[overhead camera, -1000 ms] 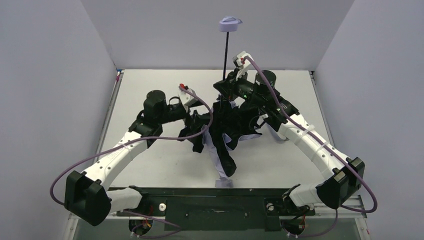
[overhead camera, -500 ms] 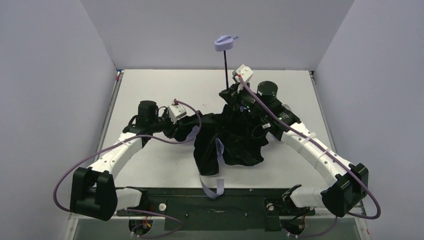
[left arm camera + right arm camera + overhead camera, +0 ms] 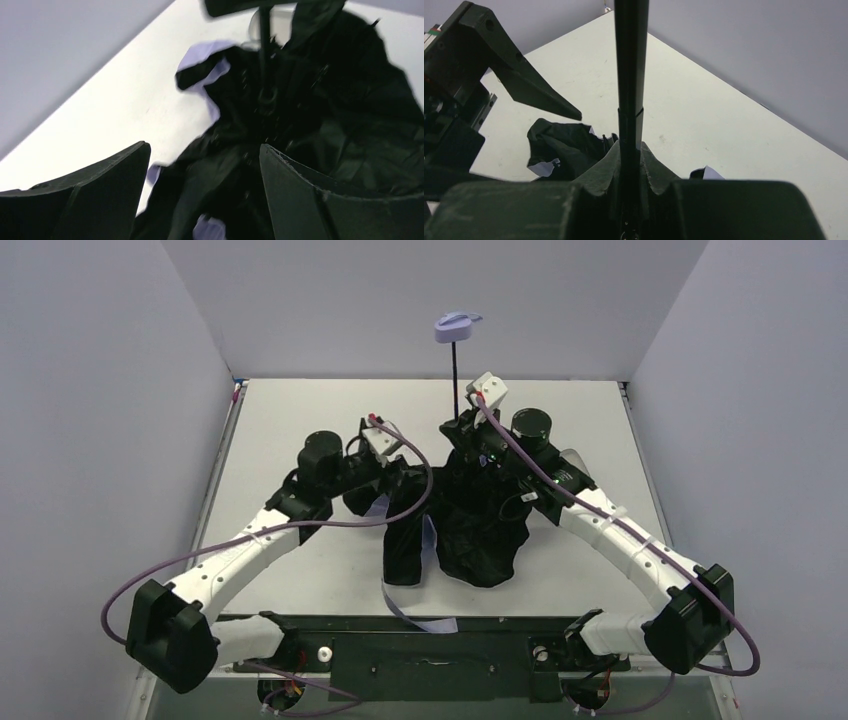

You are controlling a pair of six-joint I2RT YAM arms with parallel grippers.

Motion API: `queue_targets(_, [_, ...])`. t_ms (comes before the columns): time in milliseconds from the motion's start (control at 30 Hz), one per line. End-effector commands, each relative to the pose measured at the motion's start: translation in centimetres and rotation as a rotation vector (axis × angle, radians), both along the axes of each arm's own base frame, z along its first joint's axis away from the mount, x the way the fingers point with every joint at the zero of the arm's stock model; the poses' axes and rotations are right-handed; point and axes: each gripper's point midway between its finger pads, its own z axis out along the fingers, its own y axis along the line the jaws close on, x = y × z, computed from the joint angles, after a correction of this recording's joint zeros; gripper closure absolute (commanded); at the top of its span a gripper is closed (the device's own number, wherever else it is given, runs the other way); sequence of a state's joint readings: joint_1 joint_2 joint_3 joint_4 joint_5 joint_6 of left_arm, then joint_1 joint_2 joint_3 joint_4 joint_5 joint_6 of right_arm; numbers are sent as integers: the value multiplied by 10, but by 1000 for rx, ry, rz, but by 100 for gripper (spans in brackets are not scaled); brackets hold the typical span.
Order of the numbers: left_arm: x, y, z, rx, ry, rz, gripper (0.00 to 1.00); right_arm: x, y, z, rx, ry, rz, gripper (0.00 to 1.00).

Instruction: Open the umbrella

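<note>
The umbrella stands upside down at the table's centre. Its lilac handle (image 3: 456, 327) tops a thin black shaft (image 3: 456, 368), and the black canopy (image 3: 478, 525) hangs crumpled below, with lilac edges showing. My right gripper (image 3: 463, 430) is shut on the shaft (image 3: 630, 75), its fingertips (image 3: 650, 165) pinching it from both sides. My left gripper (image 3: 403, 480) is at the canopy's left side. In the left wrist view its fingers (image 3: 105, 180) stand wide apart around loose black fabric (image 3: 320, 95), not clamping it.
A lilac strap (image 3: 403, 602) trails from the canopy toward the near table edge. Grey walls close in the white table (image 3: 290, 420) on three sides. The left gripper's fingers (image 3: 531, 92) show in the right wrist view, close to the shaft.
The left arm swung left with part of the canopy, then came back toward the shaft, its jaws narrowing and widening again. The canopy now hangs lower and more spread out. The right gripper stayed shut on the shaft.
</note>
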State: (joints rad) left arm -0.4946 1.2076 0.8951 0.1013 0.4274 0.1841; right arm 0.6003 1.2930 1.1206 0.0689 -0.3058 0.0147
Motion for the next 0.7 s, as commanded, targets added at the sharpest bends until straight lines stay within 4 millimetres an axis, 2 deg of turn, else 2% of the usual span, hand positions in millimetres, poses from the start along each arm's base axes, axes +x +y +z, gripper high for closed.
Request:
queue_targets(0, [18,-28,37,-72,-113,95,20,-10,-1,70,159,-130,-11,100])
queue_targets(100, [17,-48,16,-32,-116,75,18,-14,1,76,174,-129,-3,100])
queue_targets(233, [28,-42,-23,50,-65,150,17,-19,-2,89,198,-143,1,100])
queue_targets(333, [33,-23,-44,117,-66,215,17,-22,-7,100,216,-150,-1,100])
queue_targets(433, [36,7,-74,186,-37,273,17,-25,-12,109,248,-145,1,100])
queue_targets(600, [49,66,-105,251,44,424,17,-22,-27,115,267,-140,-12,100])
queue_targets(667, [51,82,-115,270,76,461,17,-18,-36,114,267,-136,-30,100])
